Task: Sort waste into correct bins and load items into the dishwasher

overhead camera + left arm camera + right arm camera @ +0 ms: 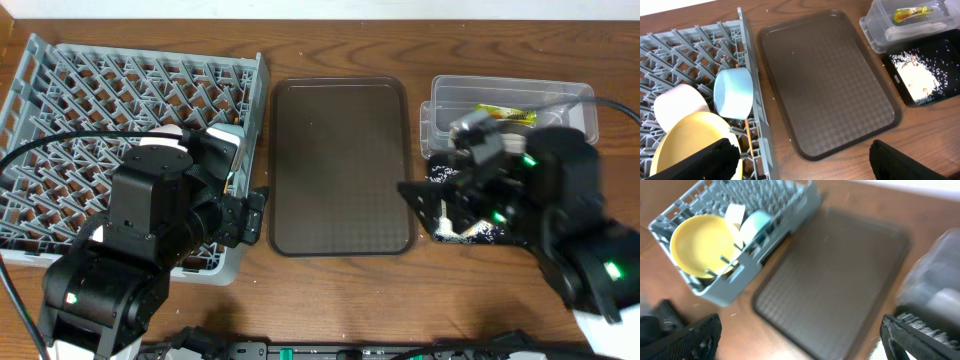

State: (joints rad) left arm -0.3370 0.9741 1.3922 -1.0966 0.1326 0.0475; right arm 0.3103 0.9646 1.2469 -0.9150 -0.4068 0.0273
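Observation:
The grey dish rack (70, 100) holds the yellow plate (687, 142), white bowl (677, 102), light-blue bowl (734, 92) and a chopstick (748, 140) near its right edge; the rack also shows in the right wrist view (785, 210). The clear tub (560, 100) holds the green-yellow wrapper (910, 13) and a white napkin (912, 31). The black tray (940, 50) holds rice crumbs (912, 77). My left gripper (805, 162) is open and empty over the rack's right edge. My right gripper (800, 335) is open and empty over the black tray's left side.
The dark brown serving tray (340, 165) lies between the rack and the bins on the wooden table (330, 300). The arms' bodies cover the rack's front right corner and most of the black tray in the overhead view.

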